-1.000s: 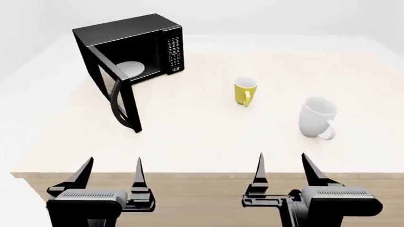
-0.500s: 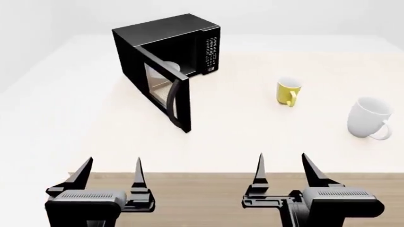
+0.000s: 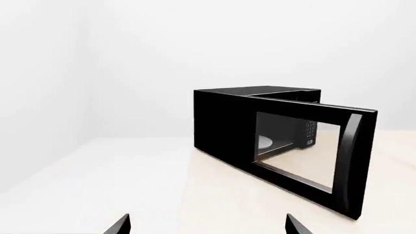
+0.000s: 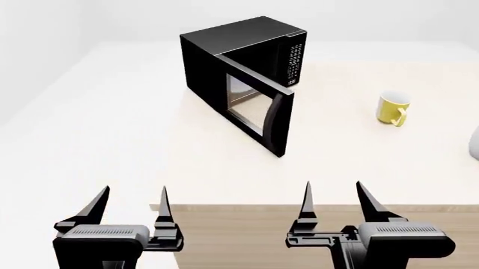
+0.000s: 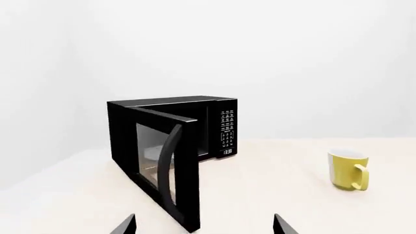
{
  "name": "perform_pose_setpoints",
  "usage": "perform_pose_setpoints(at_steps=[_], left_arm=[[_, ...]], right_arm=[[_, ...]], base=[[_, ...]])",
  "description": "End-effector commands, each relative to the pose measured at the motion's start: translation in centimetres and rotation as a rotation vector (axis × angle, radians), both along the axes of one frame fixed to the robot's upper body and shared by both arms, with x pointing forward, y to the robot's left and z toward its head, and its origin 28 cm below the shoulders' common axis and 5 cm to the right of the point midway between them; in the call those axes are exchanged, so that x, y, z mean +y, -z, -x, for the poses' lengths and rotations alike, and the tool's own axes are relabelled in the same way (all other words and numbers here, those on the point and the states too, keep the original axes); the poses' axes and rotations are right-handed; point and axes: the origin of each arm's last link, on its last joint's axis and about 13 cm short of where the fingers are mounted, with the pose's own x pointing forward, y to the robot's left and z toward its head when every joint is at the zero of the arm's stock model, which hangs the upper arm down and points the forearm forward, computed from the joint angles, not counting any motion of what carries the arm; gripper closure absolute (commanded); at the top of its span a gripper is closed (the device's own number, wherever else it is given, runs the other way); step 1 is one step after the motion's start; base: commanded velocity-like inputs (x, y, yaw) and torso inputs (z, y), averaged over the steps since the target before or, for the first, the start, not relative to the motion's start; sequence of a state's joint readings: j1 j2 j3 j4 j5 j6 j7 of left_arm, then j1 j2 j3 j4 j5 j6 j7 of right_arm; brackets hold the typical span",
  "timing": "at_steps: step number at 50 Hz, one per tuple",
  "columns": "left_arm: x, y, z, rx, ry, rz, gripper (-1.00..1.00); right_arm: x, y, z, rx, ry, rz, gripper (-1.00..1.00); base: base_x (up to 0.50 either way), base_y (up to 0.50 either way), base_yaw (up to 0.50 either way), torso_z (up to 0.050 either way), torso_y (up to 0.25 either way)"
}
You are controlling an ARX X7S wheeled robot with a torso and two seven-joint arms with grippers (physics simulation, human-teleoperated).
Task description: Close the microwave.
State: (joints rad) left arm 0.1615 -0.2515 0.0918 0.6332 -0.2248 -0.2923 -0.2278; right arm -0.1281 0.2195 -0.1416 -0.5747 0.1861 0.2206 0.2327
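Microwave (image 4: 239,61) sits toward the far left corner of the worktop (image 4: 337,168), turned at an angle so its front faces the near right. Its door (image 4: 258,109) hangs wide open, swung out toward the near edge, with the curved handle (image 4: 279,120) on the free end nearest the robot. Through the window, the right wrist view shows a white plate (image 5: 156,152) inside. Button panel (image 5: 227,131) faces the yellow mug (image 4: 393,108), which stands well apart toward the right edge and clear of the door's swing. Both arms wait low in front of the near edge, not over the worktop. Left claw (image 4: 131,210) is spread wide and holds nothing; right claw (image 4: 335,206) likewise, empty. Judgement: nothing has touched the door yet; the open door presents its outer face leftward, so a push from the left side of it would likely carry it shut. Left arm looks better placed for that.
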Motion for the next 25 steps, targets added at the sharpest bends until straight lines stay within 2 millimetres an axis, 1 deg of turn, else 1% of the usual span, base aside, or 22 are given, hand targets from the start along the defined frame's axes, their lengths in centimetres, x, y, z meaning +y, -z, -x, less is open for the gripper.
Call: perform_pose_setpoints(at_steps=[1,11,25], left_arm=[[0.03,-0.01,-0.02,0.0,0.001,0.003,-1.0],[-0.01,-0.02,0.15,-0.001,0.0,0.001,-1.0],[-0.11,-0.09,0.21,-0.001,0.004,0.004,-1.0]], right_arm=[[0.03,-0.06,0.05,-0.005,-0.002,0.002,-1.0],[0.07,-0.49,0.49,-0.042,-0.022,0.002,-1.0],[-0.01,-0.76,0.66,-0.05,-0.021,0.001,-1.0]], base=[[0.0,0.5,0.0,0.0,0.0],[0.0,0.0,0.0,0.0,0.0],[0.48,0.0,0.0,0.0,0.0]])
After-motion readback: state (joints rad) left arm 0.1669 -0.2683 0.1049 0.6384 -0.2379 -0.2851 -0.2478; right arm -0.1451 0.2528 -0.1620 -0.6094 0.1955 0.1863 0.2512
